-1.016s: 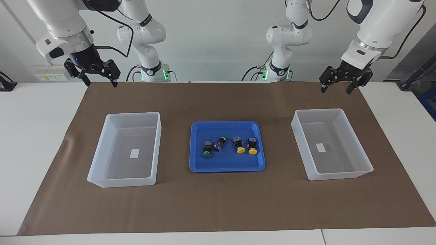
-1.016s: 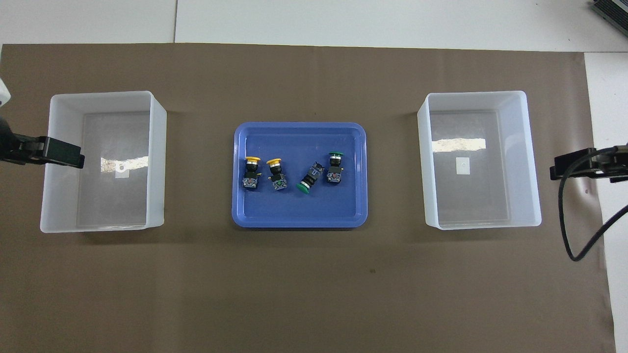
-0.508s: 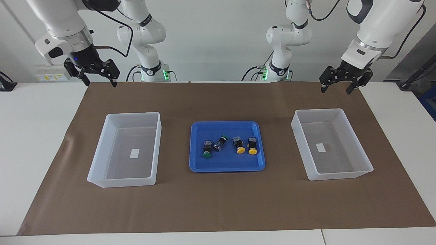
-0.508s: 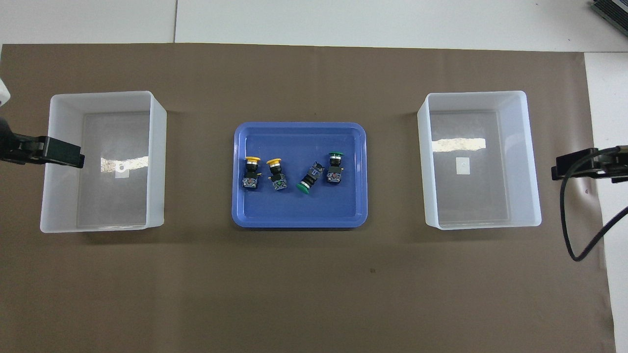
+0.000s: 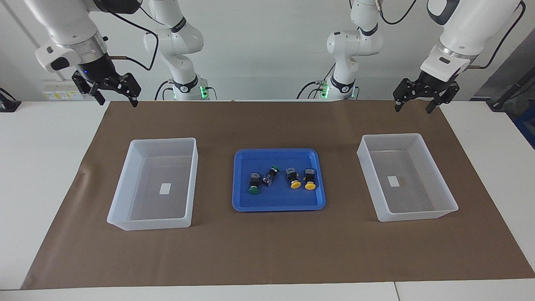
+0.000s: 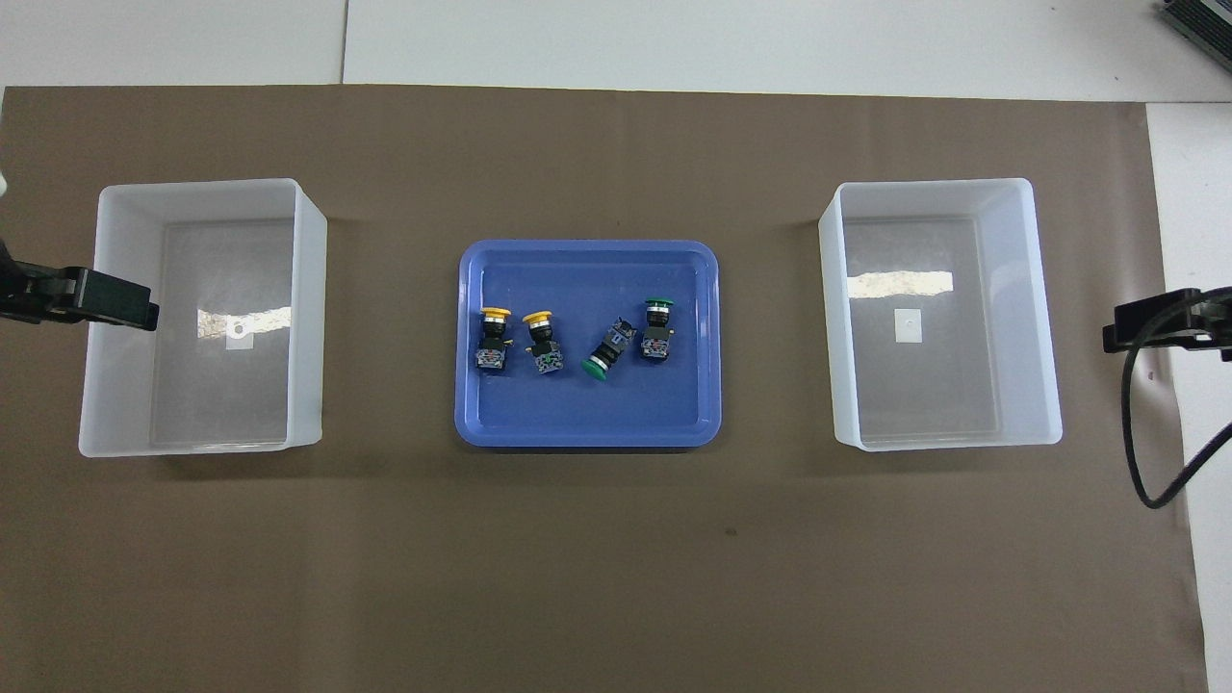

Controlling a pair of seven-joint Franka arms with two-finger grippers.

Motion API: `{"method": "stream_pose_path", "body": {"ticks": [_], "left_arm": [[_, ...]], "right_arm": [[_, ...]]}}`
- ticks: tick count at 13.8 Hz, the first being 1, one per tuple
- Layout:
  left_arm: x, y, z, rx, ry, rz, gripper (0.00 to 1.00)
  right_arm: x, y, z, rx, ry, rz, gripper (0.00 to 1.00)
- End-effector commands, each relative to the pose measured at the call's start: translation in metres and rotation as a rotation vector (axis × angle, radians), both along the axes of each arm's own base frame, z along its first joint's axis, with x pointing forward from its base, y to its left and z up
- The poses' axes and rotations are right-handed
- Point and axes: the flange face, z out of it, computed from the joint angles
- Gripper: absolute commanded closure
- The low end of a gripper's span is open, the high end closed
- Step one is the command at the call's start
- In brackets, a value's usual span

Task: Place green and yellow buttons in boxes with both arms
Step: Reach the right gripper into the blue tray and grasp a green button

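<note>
Four buttons [image 5: 281,179] are lying in the blue tray [image 5: 242,205] between both boxes [image 5: 125,217]. Left pincer [image 5: 413,108] and right pincer [image 5: 118,100] are hanging spread, holding nothing.

My left claw [image 5: 413,106] and right claw [image 5: 115,98] are black on white arms. Between them the tabletop [image 5: 42,159] is white under a brown mat [image 5: 267,251]. A blue tray [image 5: 278,204] carries two green-capped buttons [image 5: 253,184] and two yellow-capped buttons [image 5: 309,179] with black-grey bodies. The boxes [image 5: 125,184] are translucent white.

White table [image 5: 46,159], brown mat [image 5: 271,246] on it
</note>
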Motion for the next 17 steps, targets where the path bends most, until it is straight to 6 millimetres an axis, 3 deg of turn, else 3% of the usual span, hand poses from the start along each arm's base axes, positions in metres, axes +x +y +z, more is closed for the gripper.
{"method": "stream_pose_path", "body": {"ticks": [1,3,13,14,15,17], "left_arm": [[-0.001,0.003,0.004,0.015,0.010,-0.001,0.00],[-0.001,0.003,0.002,0.015,0.013,-0.003,0.00],[-0.001,0.002,0.002,0.017,0.013,-0.004,0.00],[-0.001,0.002,0.002,0.017,0.013,-0.004,0.00],[-0.001,0.002,0.001,0.017,0.014,-0.004,0.00],[-0.002,0.002,0.002,0.017,0.013,-0.004,0.00]], "right_arm": [[-0.005,-0.002,0.002,-0.020,-0.012,0.019,0.00],[-0.005,0.016,0.003,-0.024,-0.013,0.045,0.00],[0.001,0.016,-0.002,-0.019,-0.022,0.025,0.00],[0.005,0.025,-0.010,-0.021,-0.030,0.006,0.00],[0.005,0.052,-0.018,-0.022,-0.035,-0.007,0.00],[0.014,0.080,-0.039,-0.019,-0.067,-0.061,0.00]]}}
